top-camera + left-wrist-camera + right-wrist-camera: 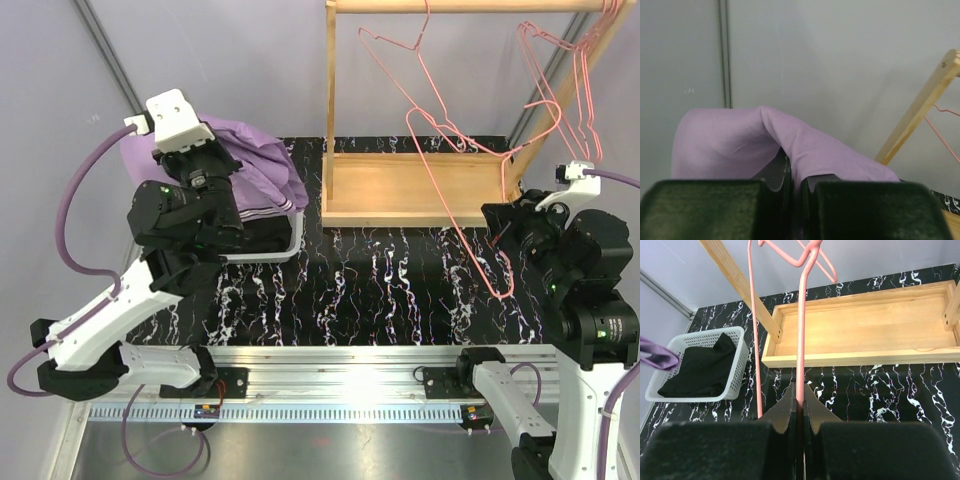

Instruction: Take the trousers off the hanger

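At far left, above the white basket (297,238), shows the left gripper (212,183) with jaws pressed together on a fold of the light purple trousers (258,150). From the left wrist camera, shows that cloth lifted into a hump over the dark finger pads and falling away on both sides. From above, shows it draped down toward the basket, well apart from every hanger.

Places the black trousers (700,371) inside the basket, crumpled on its floor and touching its walls, beneath the purple cloth. Sets the basket on the black marbled table (865,385), just left of the wooden rack (420,188).

At near right, shows the right gripper (799,401) closed tight on the wire of a pink hanger (801,330), jaws meeting around the wire. Holds only the wire, with both garments off it. Shows the held hanger tilted, with its lower end toward the right arm and in front of the rack's tray, and its hook up by the top rail (470,5). Cannot tell whether the hook touches the rail.

At far right, groups other pink hangers (565,90) near the end of the rail, beside the rack's slanted post. From the right wrist camera, catches a strip of purple cloth at the left edge, above and left of the basket.
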You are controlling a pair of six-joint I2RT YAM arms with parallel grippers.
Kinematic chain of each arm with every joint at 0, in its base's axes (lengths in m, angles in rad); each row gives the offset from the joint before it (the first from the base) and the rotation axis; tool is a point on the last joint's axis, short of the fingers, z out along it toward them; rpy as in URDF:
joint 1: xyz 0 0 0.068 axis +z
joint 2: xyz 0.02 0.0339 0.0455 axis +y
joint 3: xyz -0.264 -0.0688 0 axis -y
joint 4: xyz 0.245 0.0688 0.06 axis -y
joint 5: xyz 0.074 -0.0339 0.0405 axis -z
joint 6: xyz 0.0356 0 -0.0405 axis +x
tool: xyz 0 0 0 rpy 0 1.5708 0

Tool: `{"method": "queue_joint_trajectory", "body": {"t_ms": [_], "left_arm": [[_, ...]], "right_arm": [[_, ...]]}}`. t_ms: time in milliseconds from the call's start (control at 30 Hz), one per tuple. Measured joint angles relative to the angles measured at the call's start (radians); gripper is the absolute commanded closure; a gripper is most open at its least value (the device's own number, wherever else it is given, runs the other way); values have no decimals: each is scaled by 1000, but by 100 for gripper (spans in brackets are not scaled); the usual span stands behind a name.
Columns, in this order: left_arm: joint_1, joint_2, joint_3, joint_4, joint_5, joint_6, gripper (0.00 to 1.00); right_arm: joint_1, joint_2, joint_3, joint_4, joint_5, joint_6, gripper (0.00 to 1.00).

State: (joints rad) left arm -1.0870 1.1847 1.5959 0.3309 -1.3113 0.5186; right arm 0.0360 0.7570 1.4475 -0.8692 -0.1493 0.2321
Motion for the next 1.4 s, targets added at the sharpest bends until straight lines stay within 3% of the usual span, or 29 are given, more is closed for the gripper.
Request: {"method": "queue_joint_trajectory", "body": {"t_ms": [467, 667, 967, 1067, 1167, 1267, 1400], "left_arm": [[36, 62, -188, 9, -134, -66, 100], [42, -12, -291, 21, -126, -11, 100], [111, -197, -315, -227, -58, -111, 100], [174, -206, -344, -305, -32, -155, 100], [313, -166, -390, -409, 57, -256, 100], [445, -68, -429, -491, 180, -344, 100], [530, 127, -399, -535, 328, -373, 100]], "right_arm": [[0, -14, 1, -19, 2, -13, 100], [0, -16, 1, -19, 2, -16, 100], [0, -16, 1, -19, 0, -16, 100], [0, -15, 1, -19, -3, -15, 100], [0, -15, 2, -19, -13, -15, 100], [0, -7, 16, -19, -26, -11, 100], [0, 5, 39, -18, -31, -10, 100]]}}
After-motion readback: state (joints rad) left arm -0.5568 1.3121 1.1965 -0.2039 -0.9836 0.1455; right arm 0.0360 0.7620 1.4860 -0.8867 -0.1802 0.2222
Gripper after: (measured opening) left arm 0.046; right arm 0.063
